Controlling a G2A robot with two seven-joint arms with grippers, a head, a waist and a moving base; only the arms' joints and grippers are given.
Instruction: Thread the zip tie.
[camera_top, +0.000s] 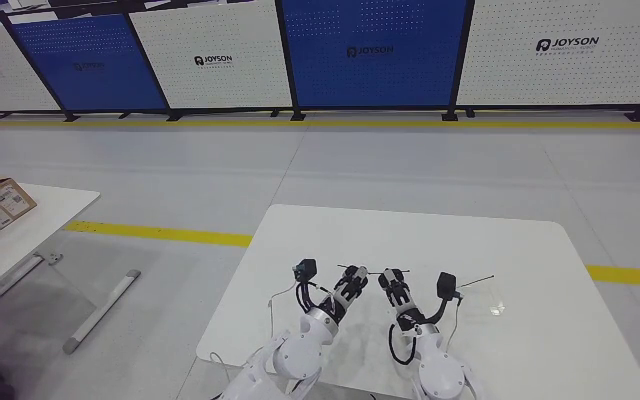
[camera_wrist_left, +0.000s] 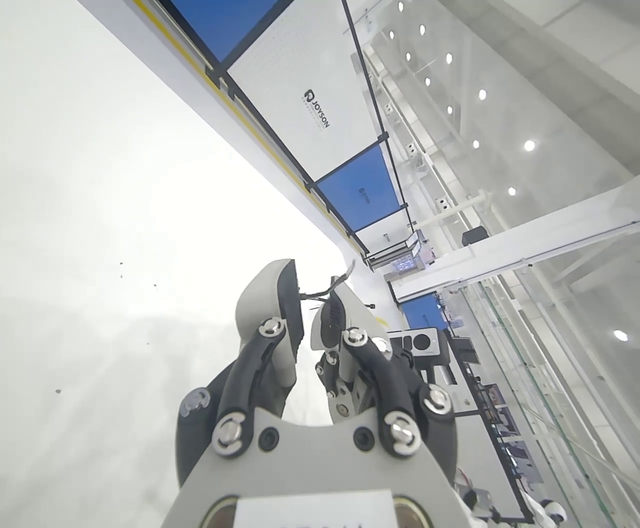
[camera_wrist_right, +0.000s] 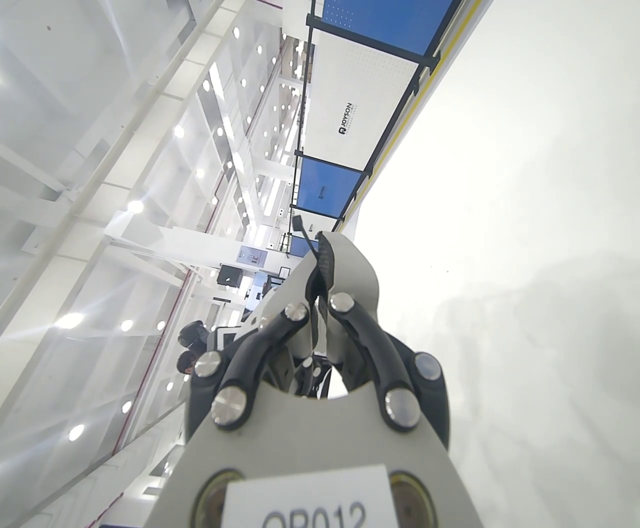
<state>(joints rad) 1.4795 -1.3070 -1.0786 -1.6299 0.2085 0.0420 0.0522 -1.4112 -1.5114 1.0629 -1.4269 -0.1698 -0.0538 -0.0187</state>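
Over the near middle of the white rectangular table, the right end effector is pinched tight on the thin black plastic zip tie, whose small square head sticks out just past the fingertips. The left end effector sits just to the left of it at about the same depth, its fingers narrowly parted, and a thin black strap crosses the gap at their tips (whether the pads press on it cannot be told). Farther right, a second thin dark strip lies on the table near the right arm.
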